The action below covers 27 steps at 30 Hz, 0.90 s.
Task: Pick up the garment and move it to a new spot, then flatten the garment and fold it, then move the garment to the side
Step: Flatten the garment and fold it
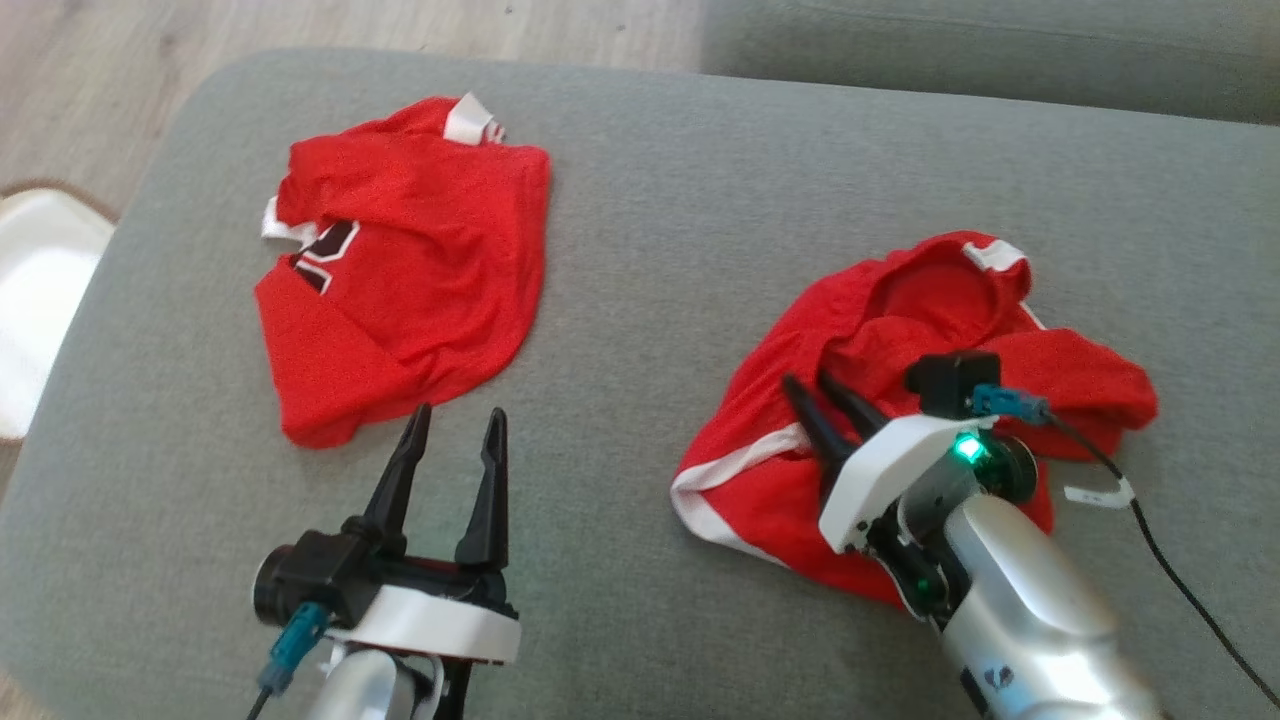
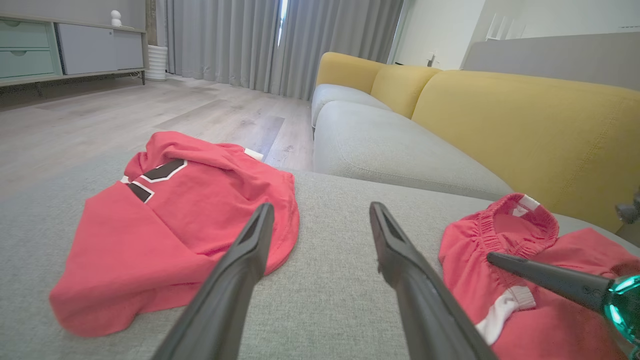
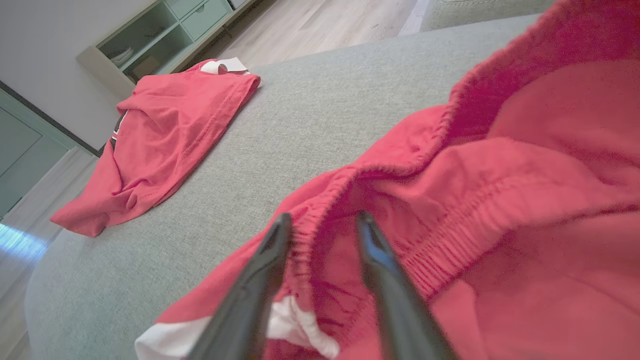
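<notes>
head view has the grey cushion point(image 1: 650, 200) carrying two red pieces: a jersey point(image 1: 420, 270) toward its far left corner and the shorts point(image 1: 900, 310), the garment in hand, bunched toward the right side, closer to the near edge. we judge this to be the first pick.

left gripper point(image 1: 458, 415) hangs over bare cushion near the near edge, just short of the jersey's hem, jaws wide apart and holding nothing. right gripper point(image 1: 808, 382) is down in the shorts. in the right wrist view its jaws stand apart astride the elastic waistband point(image 3: 380, 160), with cloth between them but no pinch that we can see yet.

our worries, biggest first:
- the shorts are crumpled in layers, so a close here may take only the top fold of the waistband. a lift would then peel that fold free and leave the rest behind.
- a deep bite may catch both sides of the waist at once, which would make flattening harder later.
- a thin grip on bunched elastic may slip once the weight hangs.
- the cable point(image 1: 1160, 540) from the right wrist trails over the shorts' right edge, so it could drag on the cloth as the arm rises.
</notes>
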Tool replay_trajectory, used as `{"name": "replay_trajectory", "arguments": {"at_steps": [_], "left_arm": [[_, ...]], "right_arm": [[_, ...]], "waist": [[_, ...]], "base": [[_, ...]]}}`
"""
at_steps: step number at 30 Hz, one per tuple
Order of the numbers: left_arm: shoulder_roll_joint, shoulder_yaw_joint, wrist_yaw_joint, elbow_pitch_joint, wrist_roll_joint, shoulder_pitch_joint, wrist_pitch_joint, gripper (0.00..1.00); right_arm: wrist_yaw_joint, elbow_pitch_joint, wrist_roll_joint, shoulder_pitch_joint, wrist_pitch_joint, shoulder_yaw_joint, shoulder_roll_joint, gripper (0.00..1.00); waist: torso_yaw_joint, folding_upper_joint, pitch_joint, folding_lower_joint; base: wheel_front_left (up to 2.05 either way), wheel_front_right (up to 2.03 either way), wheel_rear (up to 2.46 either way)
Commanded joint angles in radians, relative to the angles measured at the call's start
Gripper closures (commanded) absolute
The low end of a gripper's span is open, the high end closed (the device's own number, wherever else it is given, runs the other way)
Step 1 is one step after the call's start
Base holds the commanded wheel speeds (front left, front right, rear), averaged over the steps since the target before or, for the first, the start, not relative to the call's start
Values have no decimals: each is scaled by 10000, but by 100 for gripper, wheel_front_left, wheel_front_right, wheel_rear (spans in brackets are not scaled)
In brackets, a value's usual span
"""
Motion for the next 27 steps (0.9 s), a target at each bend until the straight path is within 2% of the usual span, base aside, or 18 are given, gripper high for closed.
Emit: {"name": "replay_trajectory", "arguments": {"at_steps": [1, 8, 14, 22, 23, 24, 25, 27], "left_arm": [[1, 184, 28, -285, -108, -452, -95, 0], [1, 16, 97, -229, -235, -506, -95, 0], [1, -90, 141, -127, -340, -478, -95, 0], [1, -196, 199, -94, -437, -443, -95, 0], [1, -220, 218, -86, -456, -442, -95, 0], [1, -237, 238, -79, -471, -440, -95, 0], [1, -239, 256, -73, -484, -431, -95, 0], [1, -212, 283, -59, -502, -413, -95, 0]], "right_arm": [[-7, -198, 77, -555, -147, 219, 69, 100], [-7, 150, -522, -1631, -1154, 329, -170, 100], [-7, 581, -811, -2605, -545, 935, -193, 100], [-7, 1635, -1667, -3744, -167, 2592, -20, 100], [-7, 1809, -1731, -3846, -196, 2836, 30, 79], [-7, 1959, -1720, -3902, -211, 3092, 81, 5], [-7, 2078, -1704, -3941, -192, 3416, 123, 0], [-7, 2113, -1540, -3939, -235, 4152, 175, 0]], "waist": [[198, 0, 113, -1], [597, 0, 178, -1], [943, 0, 91, -1], [1175, 0, 94, -1], [1184, 0, 88, -1], [1184, 0, 78, -1], [1163, 0, 65, -1], [1066, 0, 34, -1]], "base": [[0, 0, 0], [0, 0, 0], [0, 0, 0], [0, 0, 0], [0, 0, 0], [0, 0, 0], [0, 0, 0], [0, 0, 0]]}}
